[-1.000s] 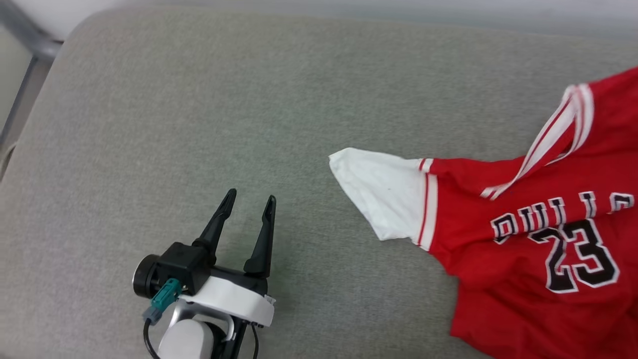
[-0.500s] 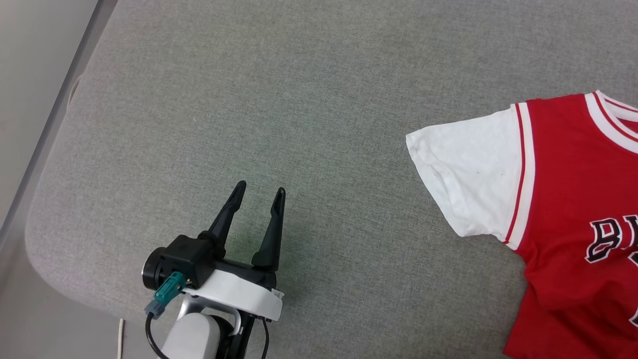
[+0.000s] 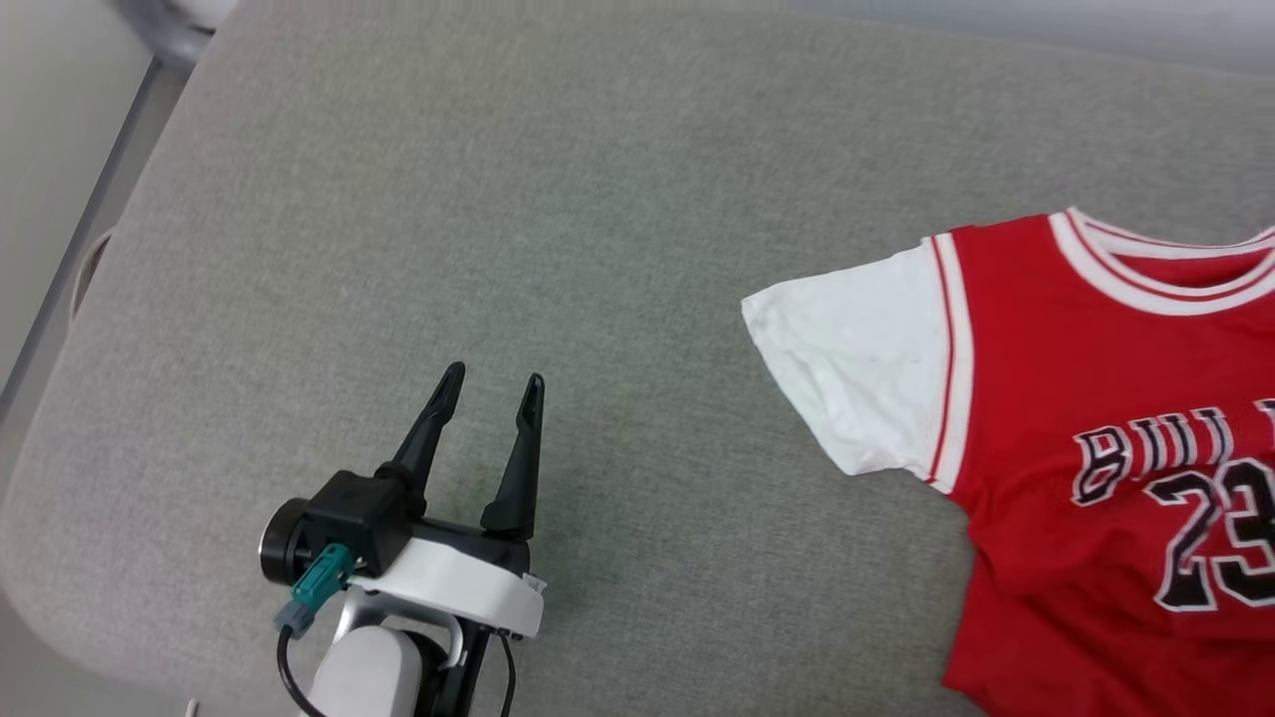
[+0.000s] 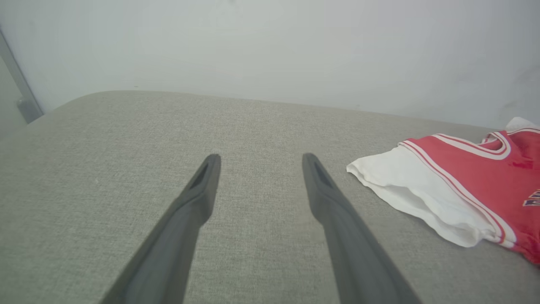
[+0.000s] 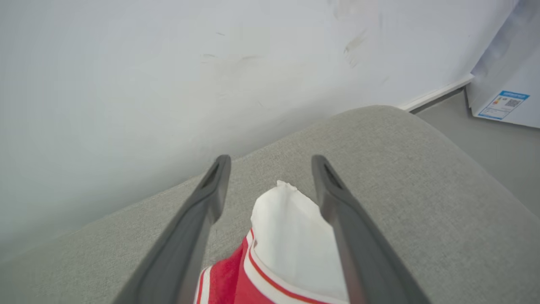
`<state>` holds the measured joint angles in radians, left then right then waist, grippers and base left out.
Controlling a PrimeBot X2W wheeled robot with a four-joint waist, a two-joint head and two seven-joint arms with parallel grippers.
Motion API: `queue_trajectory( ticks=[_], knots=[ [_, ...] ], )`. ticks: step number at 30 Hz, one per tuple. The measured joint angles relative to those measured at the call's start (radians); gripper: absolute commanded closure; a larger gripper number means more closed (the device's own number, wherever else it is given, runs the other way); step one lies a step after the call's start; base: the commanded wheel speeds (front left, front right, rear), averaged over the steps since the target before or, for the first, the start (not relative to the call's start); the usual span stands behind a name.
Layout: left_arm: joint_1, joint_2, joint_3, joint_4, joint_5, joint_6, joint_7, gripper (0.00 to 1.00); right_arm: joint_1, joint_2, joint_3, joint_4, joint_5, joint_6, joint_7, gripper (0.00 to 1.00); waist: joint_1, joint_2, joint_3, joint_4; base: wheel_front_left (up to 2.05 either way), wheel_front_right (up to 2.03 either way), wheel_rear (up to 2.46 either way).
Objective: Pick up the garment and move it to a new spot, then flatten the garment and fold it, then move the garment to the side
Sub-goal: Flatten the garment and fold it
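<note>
Left pincer (image 3: 493,383) hovers low over the gray cushion (image 3: 598,199), spread and empty; right pincer (image 5: 271,162), spread too, hangs over a white sleeve (image 5: 291,236) of the shirt (image 5: 228,283).

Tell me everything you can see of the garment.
The garment is a red jersey-style shirt of soft cloth with white short sleeves, a red-and-white striped collar and sleeve trim, and black white-outlined lettering above the number 23. It lies front up on the grey cushion, mostly spread, rumpled low down, cut off at the head view's right edge. One sleeve points toward the left gripper, apart from it. A sleeve end lies under the open right gripper; contact cannot be told.
</note>
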<state>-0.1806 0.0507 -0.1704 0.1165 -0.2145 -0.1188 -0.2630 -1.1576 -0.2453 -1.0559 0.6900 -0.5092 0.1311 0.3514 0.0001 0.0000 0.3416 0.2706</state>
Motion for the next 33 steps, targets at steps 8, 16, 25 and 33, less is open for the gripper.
queue_trajectory(
  ticks=[8, 16, 25, 33],
  knots=[
    [0.036, -0.001, 0.041, 0.005, 0.01, -0.005, 0.0, 0.0, 0.149, -0.013, 0.402, 0.144, 0.25, 0.0, -0.216, 0.0, -0.0001, 0.0, -0.1, -0.079, 0.0, 0.0, 0.0],
    [0.079, -0.001, 0.05, 0.007, 0.012, -0.009, 0.0, 0.0, 0.395, -0.057, 0.858, 0.007, 0.639, 0.0, -0.375, 0.0, -0.0002, 0.0, -0.196, -0.156, 0.0, 0.0, 0.0],
    [0.119, 0.0, 0.065, 0.0, -0.002, -0.01, 0.0, 0.0, 0.758, -0.135, 1.042, -0.393, 0.865, 0.0, -0.459, 0.0, -0.0003, 0.0, -0.265, -0.231, 0.0, 0.0, 0.0],
    [0.135, 0.0, 0.059, 0.001, -0.056, -0.01, 0.0, 0.0, 1.001, -0.048, 1.018, -0.567, 0.869, 0.0, -0.493, 0.0, -0.0003, 0.0001, -0.301, -0.26, 0.0, 0.0, 0.0]
  ],
)
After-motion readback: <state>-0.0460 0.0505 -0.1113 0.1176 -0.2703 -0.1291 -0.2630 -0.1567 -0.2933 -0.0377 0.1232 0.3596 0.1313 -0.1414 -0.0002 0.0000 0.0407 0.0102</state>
